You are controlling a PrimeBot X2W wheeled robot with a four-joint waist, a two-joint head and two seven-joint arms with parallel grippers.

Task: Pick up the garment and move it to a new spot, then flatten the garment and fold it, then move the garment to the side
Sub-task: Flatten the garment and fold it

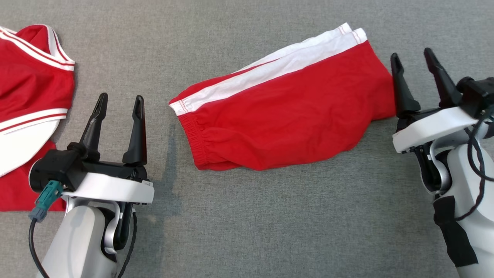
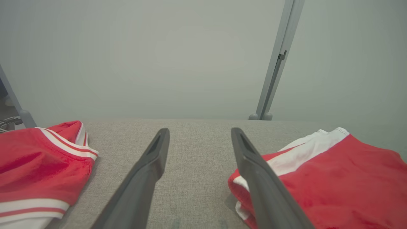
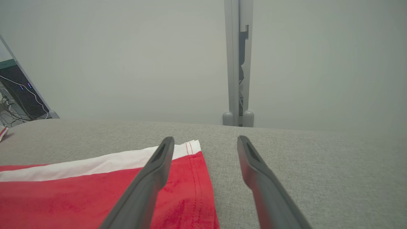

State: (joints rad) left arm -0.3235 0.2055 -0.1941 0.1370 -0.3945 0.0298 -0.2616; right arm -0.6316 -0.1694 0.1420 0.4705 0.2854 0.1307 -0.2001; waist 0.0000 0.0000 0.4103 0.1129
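The red shorts (image 1: 285, 116) lie folded flat approx mid-table on the grey cloth surface (image 1: 247, 224), set at a slant. The elastic waistband points toward the robot's left and the leg hems toward the far right. A broad white side stripe runs along the far edge, w/ a 2nd layer of white showing just behind it.

The left gripper (image 1: 121, 96) hovers near the waistband end w/ both dark fingers spread wide and nothing btwn them. A strip of bare cloth separates it from the shorts, so no contact there. In the left wrist view, its right-hand finger sits in front of the waistband corner.

The right gripper (image 1: 411, 52) is at the hem end, jaws likewise fully apart and empty. Its inner finger lines up w/ the hem edge, and in the right wrist view that finger sits over the red fabric by the stitched hem, while the other is over bare cloth. Can't tell if the finger touches the fabric or just floats above it.

A 2nd red garment w/ white stripes (image 1: 31, 96) lies at the table's left edge, just beside the left gripper's wrist. Beyond the table there's a plain pale wall w/ a grey upright post (image 3: 238, 63), plus some dark equipment w/ cables (image 3: 19, 92) off to one side.
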